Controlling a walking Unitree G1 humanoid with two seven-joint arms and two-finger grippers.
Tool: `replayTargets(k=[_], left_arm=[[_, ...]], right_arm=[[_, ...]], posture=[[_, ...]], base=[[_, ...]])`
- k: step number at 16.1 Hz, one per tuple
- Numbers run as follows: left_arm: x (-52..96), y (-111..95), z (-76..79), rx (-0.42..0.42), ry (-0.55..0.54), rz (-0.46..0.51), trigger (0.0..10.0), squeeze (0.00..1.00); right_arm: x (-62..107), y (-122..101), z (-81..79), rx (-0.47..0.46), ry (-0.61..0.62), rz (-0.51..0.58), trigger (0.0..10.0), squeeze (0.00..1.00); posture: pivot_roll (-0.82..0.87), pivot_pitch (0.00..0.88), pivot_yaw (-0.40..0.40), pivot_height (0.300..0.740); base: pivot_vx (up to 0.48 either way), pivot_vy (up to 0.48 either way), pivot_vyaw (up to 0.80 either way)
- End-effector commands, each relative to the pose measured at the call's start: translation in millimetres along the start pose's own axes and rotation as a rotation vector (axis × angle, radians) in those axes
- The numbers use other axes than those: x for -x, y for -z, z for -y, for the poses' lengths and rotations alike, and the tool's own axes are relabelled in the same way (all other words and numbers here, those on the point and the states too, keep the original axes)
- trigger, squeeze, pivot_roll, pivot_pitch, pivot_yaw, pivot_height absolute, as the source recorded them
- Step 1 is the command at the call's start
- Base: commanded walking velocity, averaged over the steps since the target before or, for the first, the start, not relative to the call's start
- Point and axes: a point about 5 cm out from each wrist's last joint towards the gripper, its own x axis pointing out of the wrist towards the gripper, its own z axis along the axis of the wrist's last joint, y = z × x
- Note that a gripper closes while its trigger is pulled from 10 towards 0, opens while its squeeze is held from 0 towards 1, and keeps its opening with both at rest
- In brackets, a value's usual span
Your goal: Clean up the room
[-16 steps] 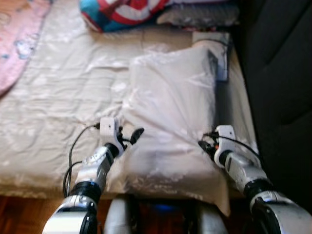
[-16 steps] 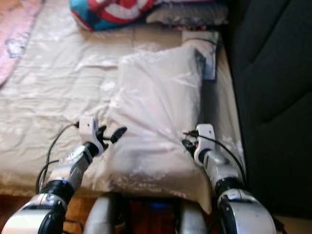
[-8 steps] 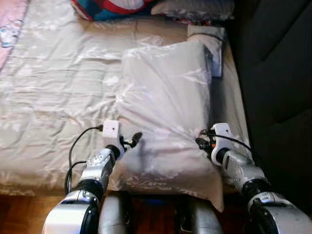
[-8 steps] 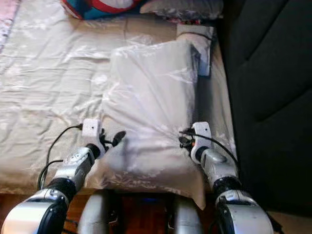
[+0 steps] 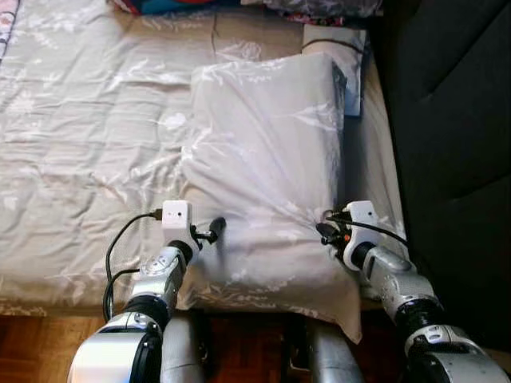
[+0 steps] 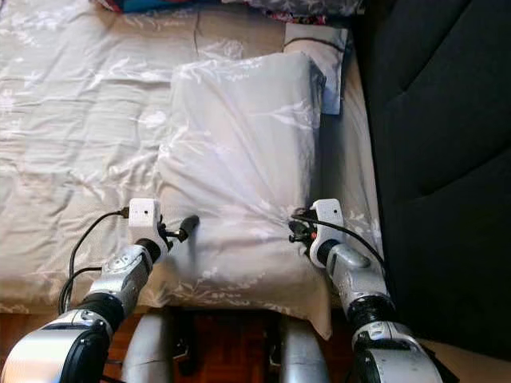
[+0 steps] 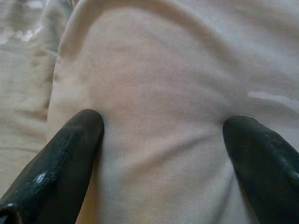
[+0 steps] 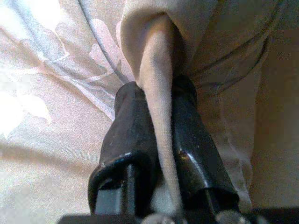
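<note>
Pale satin, faintly patterned with leaves, covers everything here: the bed [image 5: 80, 136] and the big pillow [image 5: 267, 152] lying lengthwise along its right side, near a dark upholstered wall [image 5: 455, 120]. The pillow's near end hangs a little over the mattress edge, just in front of the robot.

The right hand [image 5: 326, 231] is clamped on a pinch of the pillowcase on the right side edge, some way up from the near corner; from the right wrist view you can see a ridge of fabric [image 8: 159, 93] squeezed up between the two black fingers [image 8: 133, 135]. The left hand [image 5: 209, 232] is spread wide, its fingers [image 7: 70, 154] pressed against the pillow's near left side with cloth bulging between them, not yet gripping anything.

To my eye, the step in hand is getting a two-handed hold so the pillow can be lifted and set straight. To do it well, the left hand should push in enough to gather a proper fold before closing, matching the right one's bite. A thin pinch of slippery satin could slide out, so both grips want depth. Then lift evenly, since the pillow is long and would sag or twist if one side led.

At the head of the bed, a small flat cushion [image 5: 339, 44] lies touching the pillow's far end.
</note>
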Motion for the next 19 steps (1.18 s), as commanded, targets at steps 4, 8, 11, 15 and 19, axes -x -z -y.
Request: replayTargets(k=[4,8,11,15,19], left_arm=[[9.1,18.9,-15.3,0.004,-0.076,-0.073,10.0,0.0],[13.6,13.0,-35.1,-0.022,-0.133,-0.058,10.0,0.0],[16.5,23.9,-32.6,-0.019,-0.111,-0.107,10.0,0.0],[19.2,41.9,-21.4,0.076,-0.066,-0.182,10.0,0.0],[22.9,57.1,-13.1,0.063,-0.026,-0.274,10.0,0.0]], right_arm=[[6.3,57.3,-12.2,-0.065,-0.053,-0.221,0.0,0.0],[9.3,56.3,-11.8,-0.064,-0.049,-0.218,0.0,0.0],[11.4,58.0,-11.0,-0.063,-0.049,-0.226,0.0,0.0],[14.7,57.3,-11.9,-0.057,-0.052,-0.229,0.0,0.0],[19.7,55.6,-9.9,-0.054,-0.05,-0.229,0.0,0.0]], posture=[[-0.1,0.479,-0.086,0.648],[-0.11,0.479,-0.093,0.648],[-0.12,0.479,-0.101,0.648],[-0.13,0.486,-0.112,0.648],[-0.15,0.506,-0.118,0.648]], base=[[0.0,0.0,0.0],[0.0,0.0,0.0],[0.0,0.0,0.0],[0.0,0.0,0.0],[0.0,0.0,0.0]])
